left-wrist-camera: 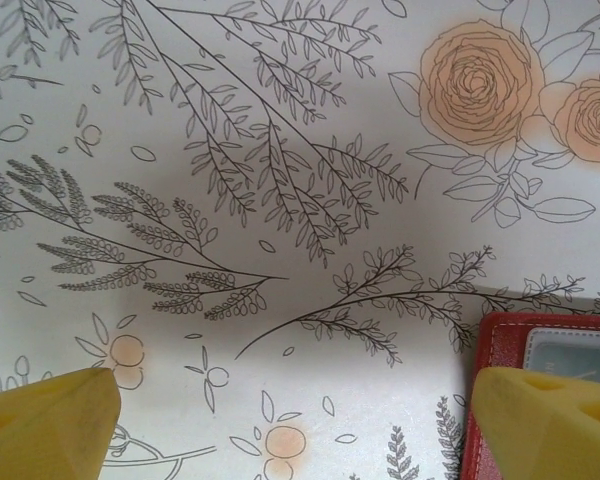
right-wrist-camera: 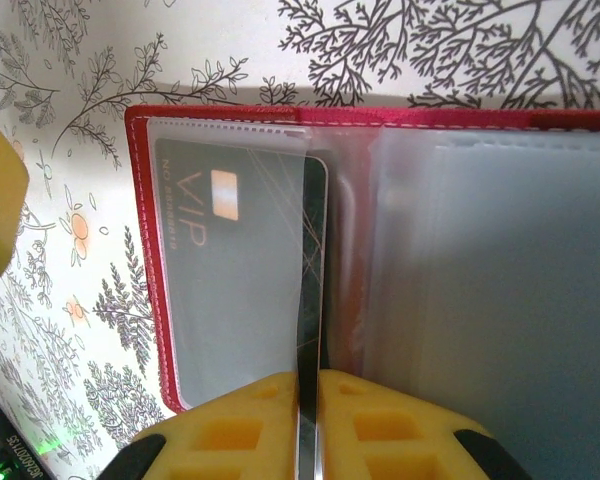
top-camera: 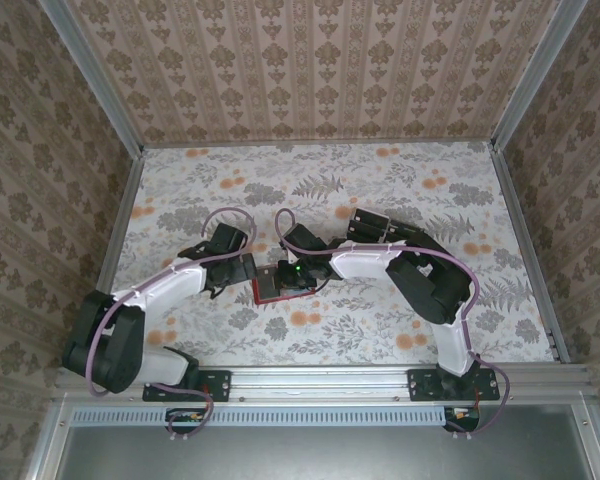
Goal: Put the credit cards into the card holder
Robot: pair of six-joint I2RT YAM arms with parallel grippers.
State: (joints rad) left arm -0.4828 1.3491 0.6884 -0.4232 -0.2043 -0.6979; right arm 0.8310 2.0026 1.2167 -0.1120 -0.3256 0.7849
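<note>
The red card holder [top-camera: 271,289] lies open on the floral table between the two arms. In the right wrist view its clear sleeves [right-wrist-camera: 480,270] face up inside the red cover [right-wrist-camera: 145,250]. My right gripper [right-wrist-camera: 310,385] is shut on the bare edge of a dark credit card [right-wrist-camera: 316,250], which runs up along the mouth of the left sleeve. A dark face marked VIP [right-wrist-camera: 205,200] shows through that sleeve. My left gripper [left-wrist-camera: 295,430] stands open over bare table, its right fingertip [left-wrist-camera: 545,420] at the holder's corner [left-wrist-camera: 500,335].
Dark objects [top-camera: 368,224] sit behind the right arm, too small to make out. The floral table [top-camera: 460,200] is walled by patterned panels, with a metal rail [top-camera: 320,378] along the near edge.
</note>
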